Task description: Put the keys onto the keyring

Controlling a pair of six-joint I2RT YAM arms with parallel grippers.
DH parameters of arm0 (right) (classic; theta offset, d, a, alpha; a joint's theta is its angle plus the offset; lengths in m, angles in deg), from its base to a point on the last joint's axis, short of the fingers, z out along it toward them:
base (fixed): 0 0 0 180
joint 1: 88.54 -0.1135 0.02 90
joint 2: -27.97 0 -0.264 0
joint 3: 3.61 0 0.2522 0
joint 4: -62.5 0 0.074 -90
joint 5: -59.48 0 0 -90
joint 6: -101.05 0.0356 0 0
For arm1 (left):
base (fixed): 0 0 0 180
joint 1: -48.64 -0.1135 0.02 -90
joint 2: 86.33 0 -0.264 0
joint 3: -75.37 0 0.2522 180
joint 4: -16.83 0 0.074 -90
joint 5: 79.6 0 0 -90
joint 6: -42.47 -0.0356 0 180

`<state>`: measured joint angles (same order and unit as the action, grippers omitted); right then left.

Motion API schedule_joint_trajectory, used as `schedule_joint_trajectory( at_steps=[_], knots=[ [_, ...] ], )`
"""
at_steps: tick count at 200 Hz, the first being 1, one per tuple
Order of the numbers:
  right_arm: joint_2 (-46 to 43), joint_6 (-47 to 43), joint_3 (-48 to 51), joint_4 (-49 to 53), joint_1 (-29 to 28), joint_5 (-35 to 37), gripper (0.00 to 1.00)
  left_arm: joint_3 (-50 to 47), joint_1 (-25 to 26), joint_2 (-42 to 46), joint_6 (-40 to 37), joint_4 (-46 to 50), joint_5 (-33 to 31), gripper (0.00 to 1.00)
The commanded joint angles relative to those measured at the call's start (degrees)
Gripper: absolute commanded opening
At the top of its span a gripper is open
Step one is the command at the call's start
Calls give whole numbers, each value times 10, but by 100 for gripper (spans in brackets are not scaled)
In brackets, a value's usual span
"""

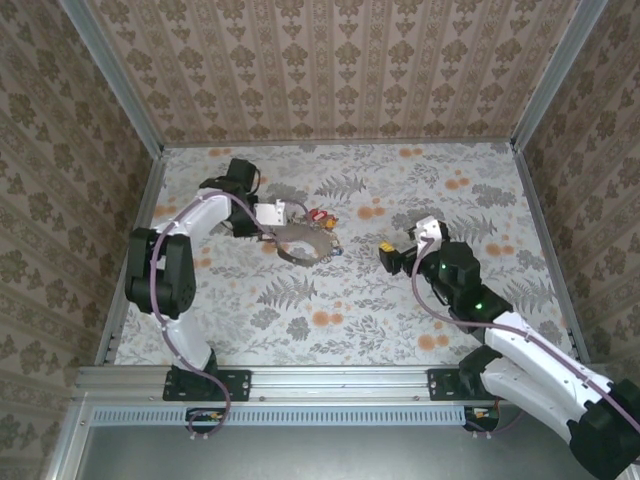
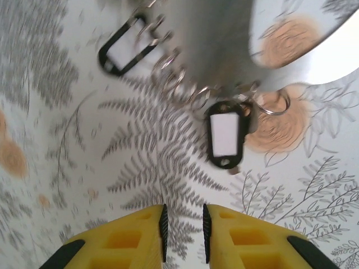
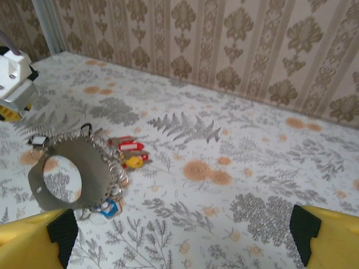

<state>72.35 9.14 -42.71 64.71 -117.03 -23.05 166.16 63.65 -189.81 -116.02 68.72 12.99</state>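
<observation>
The keyring [image 1: 296,237] is a broad flat grey metal loop lying mid-table, with small split rings along its edge. In the right wrist view the keyring [image 3: 95,168] carries red [image 3: 127,146], yellow [image 3: 133,162] and blue [image 3: 106,208] keys. Two black keys [image 2: 226,135] [image 2: 123,50] hang by the grey band [image 2: 207,45] in the left wrist view. My left gripper [image 1: 285,217] sits at the loop's left rim. Its yellow fingers [image 2: 184,217] stand slightly apart, holding nothing. My right gripper [image 1: 392,252] stands right of the loop, wide open [image 3: 184,230] and clear of it.
The table is covered in a grey-leaf and orange-flower print. Patterned walls close it in at the back [image 1: 340,70] and both sides. A metal rail [image 1: 330,382] runs along the near edge by the arm bases.
</observation>
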Motion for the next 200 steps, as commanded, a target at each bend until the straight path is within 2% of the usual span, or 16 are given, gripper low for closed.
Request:
schedule_joint_trajectory(
  at_steps=[1,28,41,57,62,69,75,79,102,139,164,181,200],
  knots=[
    [-28,-25,-9,5,10,31,99,42,-37,25,132,13,3,26],
    [-55,-59,-15,6,32,63,100,29,-85,75,268,-7,-14,26],
    [-64,-69,-21,4,50,71,100,-2,-108,121,328,-40,21,27],
    [-69,-80,-33,2,77,76,100,-55,-139,189,416,-108,77,37],
    [-68,-85,-36,-1,86,78,100,-74,-149,212,444,-135,96,45],
    [-67,-92,-42,-6,98,78,100,-102,-161,245,480,-172,122,67],
    [-65,-98,-47,-15,110,77,100,-127,-168,273,511,-201,134,94],
    [-63,-102,-50,-21,118,76,100,-143,-172,290,527,-218,139,100],
    [-47,-111,-74,-56,172,65,100,-213,-179,365,586,-283,138,100],
    [-28,-57,-83,-80,233,41,100,-317,-177,432,635,-369,108,100],
    [-13,-37,-38,-102,242,45,99,-422,-175,422,653,-475,55,100],
    [7,-15,1,-121,245,25,100,-471,-172,395,641,-562,66,100],
    [51,0,30,-131,245,-34,100,-498,-165,351,636,-637,71,100]
  ],
)
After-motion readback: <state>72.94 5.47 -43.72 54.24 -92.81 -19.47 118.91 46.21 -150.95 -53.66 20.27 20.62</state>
